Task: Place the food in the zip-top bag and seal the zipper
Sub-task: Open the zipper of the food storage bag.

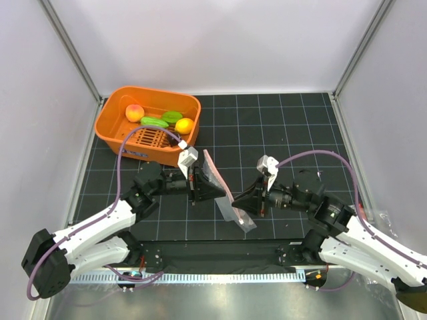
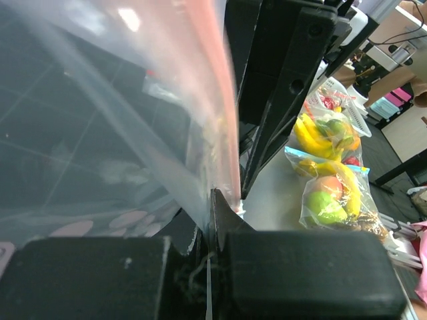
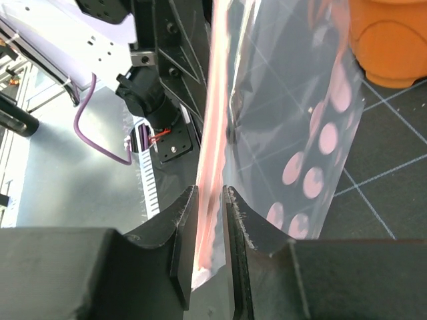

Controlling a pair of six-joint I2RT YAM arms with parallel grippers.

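Back-left in basket [image 1: 110, 130] you've four food pieces [image 1: 155, 122]; one bag [image 1: 241, 219], left gripper pinching its zipper [image 1: 217, 172] and right gripper closing on it; bare mat [image 1: 293, 127] at right

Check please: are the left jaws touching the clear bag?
Touching. The left wrist view shows the left jaws shut on the edge of the bag, and the pink strip comes straight out from between them.

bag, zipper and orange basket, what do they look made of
The bag is likely thin clear plastic film, glossy; the grid mat shows through it and it creases. The zipper is apparently a stiffer pink-red plastic strip. The basket is seemingly rigid moulded orange plastic, smooth, with a slotted floor.
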